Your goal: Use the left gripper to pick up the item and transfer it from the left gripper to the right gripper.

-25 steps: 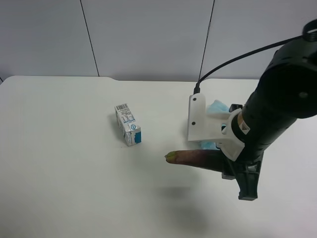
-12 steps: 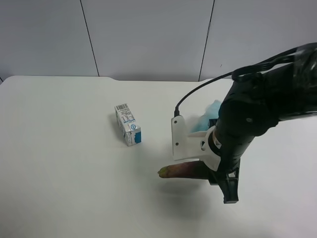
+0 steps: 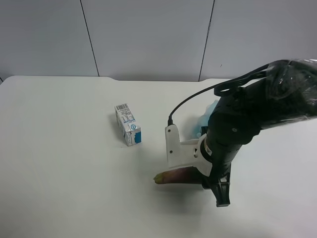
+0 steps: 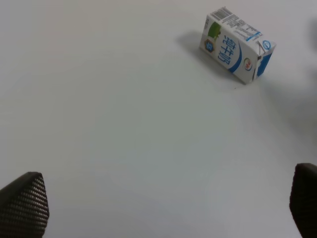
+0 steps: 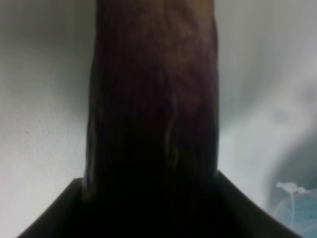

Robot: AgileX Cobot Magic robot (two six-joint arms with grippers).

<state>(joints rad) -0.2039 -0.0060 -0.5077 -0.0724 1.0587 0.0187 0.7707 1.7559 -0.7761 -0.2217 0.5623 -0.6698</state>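
Note:
The item, a dark purple eggplant (image 3: pixel 174 176) with a yellow-green tip, lies level just above the white table (image 3: pixel 64 163). Whether it touches the table I cannot tell. My right gripper (image 3: pixel 197 174), on the arm at the exterior high view's right, is shut on its thick end. In the right wrist view the eggplant (image 5: pixel 153 99) fills the middle of the frame between dark jaws. My left gripper (image 4: pixel 163 203) is open over bare table, with only its two mesh-textured fingertips (image 4: pixel 25 203) showing and nothing between them. The left arm is out of the exterior high view.
A white-and-blue carton (image 3: pixel 128 130) lies on the table left of the eggplant, and the left wrist view shows the carton (image 4: pixel 235 45) too. A light-blue face mask (image 3: pixel 204 119) sits behind the right arm. A grey panelled wall (image 3: pixel 148 34) backs the table.
The right arm has come down and moved toward the exterior high view's left, carrying the eggplant lower, close to the table. The carton has not moved.

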